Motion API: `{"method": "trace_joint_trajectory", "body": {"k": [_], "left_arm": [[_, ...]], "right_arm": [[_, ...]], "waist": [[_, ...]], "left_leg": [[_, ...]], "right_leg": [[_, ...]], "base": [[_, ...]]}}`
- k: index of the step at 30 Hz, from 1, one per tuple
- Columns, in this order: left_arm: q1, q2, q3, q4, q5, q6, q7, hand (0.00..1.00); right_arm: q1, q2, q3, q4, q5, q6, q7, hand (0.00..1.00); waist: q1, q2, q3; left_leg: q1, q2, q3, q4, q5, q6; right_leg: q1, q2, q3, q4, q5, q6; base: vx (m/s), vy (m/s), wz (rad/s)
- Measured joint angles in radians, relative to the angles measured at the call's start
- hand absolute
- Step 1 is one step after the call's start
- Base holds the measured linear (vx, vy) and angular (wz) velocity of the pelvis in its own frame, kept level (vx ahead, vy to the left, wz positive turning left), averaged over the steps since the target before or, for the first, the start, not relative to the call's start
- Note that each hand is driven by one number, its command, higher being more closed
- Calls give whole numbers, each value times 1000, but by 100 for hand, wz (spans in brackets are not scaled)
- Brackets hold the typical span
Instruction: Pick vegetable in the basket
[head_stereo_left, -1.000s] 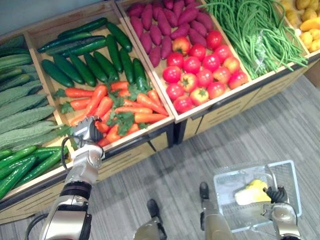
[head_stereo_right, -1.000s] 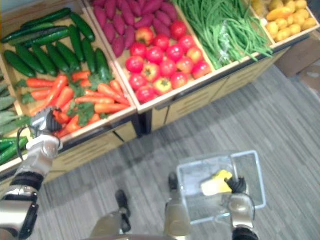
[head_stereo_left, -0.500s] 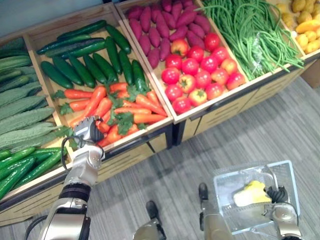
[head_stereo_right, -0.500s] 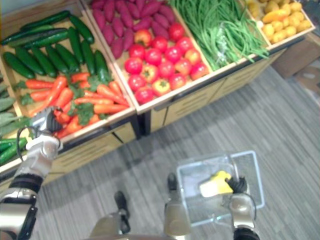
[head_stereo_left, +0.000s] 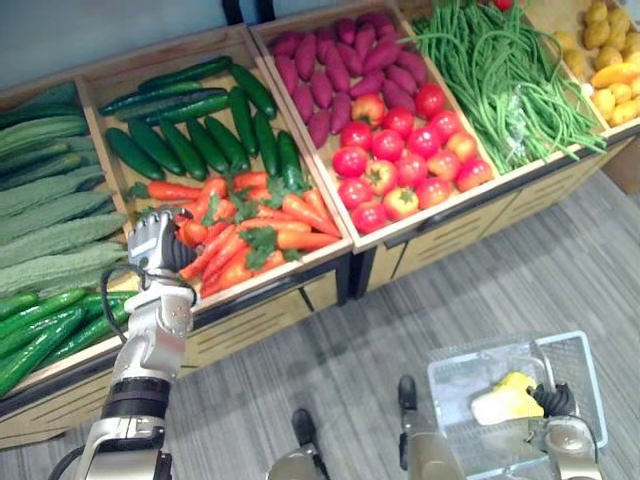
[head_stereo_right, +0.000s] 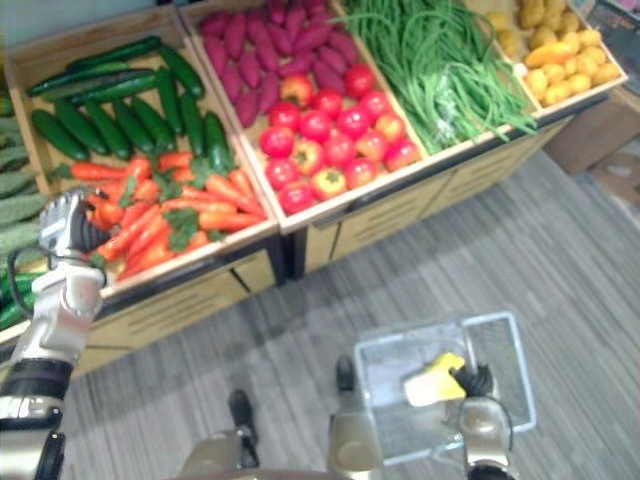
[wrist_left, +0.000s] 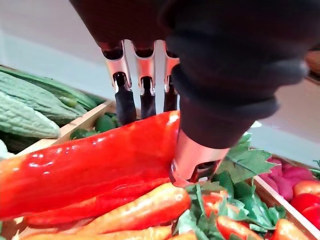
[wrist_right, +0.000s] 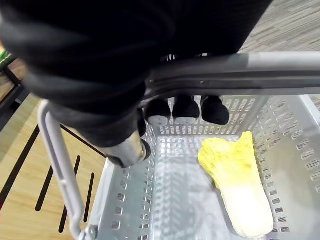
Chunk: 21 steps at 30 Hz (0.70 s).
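Left wrist view: the left hand (wrist_left: 220, 85) has its fingers (wrist_left: 125, 102) and thumb curled round a carrot (wrist_left: 90, 167), held just above the other carrots (wrist_left: 150, 207). In the left eye view this hand sits at 9 o'clock, over the 8 o'clock edge of the carrot pile in its crate (head_stereo_left: 300, 264). At 5 o'clock the right hand (head_stereo_left: 556, 401) has its fingers wrapped round the handle (wrist_right: 240, 62) of the basket (head_stereo_left: 585, 350). A cabbage (wrist_right: 237, 182) lies inside the basket, on its floor.
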<state>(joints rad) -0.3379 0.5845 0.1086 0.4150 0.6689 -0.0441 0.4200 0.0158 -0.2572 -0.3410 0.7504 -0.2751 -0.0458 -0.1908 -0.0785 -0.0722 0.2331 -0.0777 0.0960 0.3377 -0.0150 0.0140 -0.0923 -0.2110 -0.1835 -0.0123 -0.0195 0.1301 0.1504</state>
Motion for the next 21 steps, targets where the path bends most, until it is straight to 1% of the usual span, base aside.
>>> {"method": "trace_joint_trajectory", "body": {"k": [2,4,6,8,9,10,14,17,19,21], "left_arm": [[13,0,8,-29,0,-2,0,100],[27,-2,20,-42,0,-3,2,100],[41,-15,39,-51,-59,-14,10,100],[70,-80,97,-78,-167,-24,34,100],[77,-97,104,-84,-197,-27,40,100],[94,-131,116,-100,-245,-34,48,100],[148,-254,127,-190,-368,-52,57,100],[171,-309,107,-222,-428,-78,57,100],[189,-325,71,-245,-433,-81,50,100],[214,-357,11,-264,-433,-96,32,100]], "right_arm": [[8,2,0,0,-1,0,1,100],[21,3,0,0,-1,1,1,100],[32,3,-1,0,-2,3,1,100],[37,8,-5,0,-3,16,1,100],[37,9,-5,0,-3,17,1,100],[36,12,-5,0,-4,20,1,100],[30,22,-5,0,-10,22,1,100],[28,22,-5,0,-14,26,1,100],[26,22,-5,0,-22,32,2,100],[26,20,0,4,-29,41,5,100]], "waist": [[0,1,-3],[0,3,-22],[0,6,-42],[0,8,-60],[0,8,-60],[0,9,-67],[0,10,-77],[-1,15,-96],[-1,20,-101],[-1,26,-133]], "left_leg": [[16,1,-2,-3,0,0],[18,1,-6,-6,0,0],[18,0,-9,-13,2,-1],[24,-1,-11,-18,3,-2],[29,-1,-12,-18,3,-2],[32,-1,-15,-19,3,-2],[49,-1,-17,-21,2,-2],[50,-2,-17,-22,2,-2],[64,-2,-16,-26,2,-2],[66,-3,-16,-33,2,-2]], "right_leg": [[20,1,-3,-7,0,0],[25,1,-6,-13,0,0],[25,1,-8,-16,0,0],[31,1,-10,-19,0,0],[38,1,-10,-22,0,0],[45,1,-12,-27,1,-1],[64,1,-14,-33,2,0],[65,1,-14,-34,2,1],[78,2,-14,-38,2,1],[79,1,-13,-43,2,1]], "base": [[8,7,2],[23,21,4],[23,18,3],[33,18,3],[32,16,4],[30,14,4],[16,7,1],[0,0,0],[0,0,0],[0,0,0]]}}
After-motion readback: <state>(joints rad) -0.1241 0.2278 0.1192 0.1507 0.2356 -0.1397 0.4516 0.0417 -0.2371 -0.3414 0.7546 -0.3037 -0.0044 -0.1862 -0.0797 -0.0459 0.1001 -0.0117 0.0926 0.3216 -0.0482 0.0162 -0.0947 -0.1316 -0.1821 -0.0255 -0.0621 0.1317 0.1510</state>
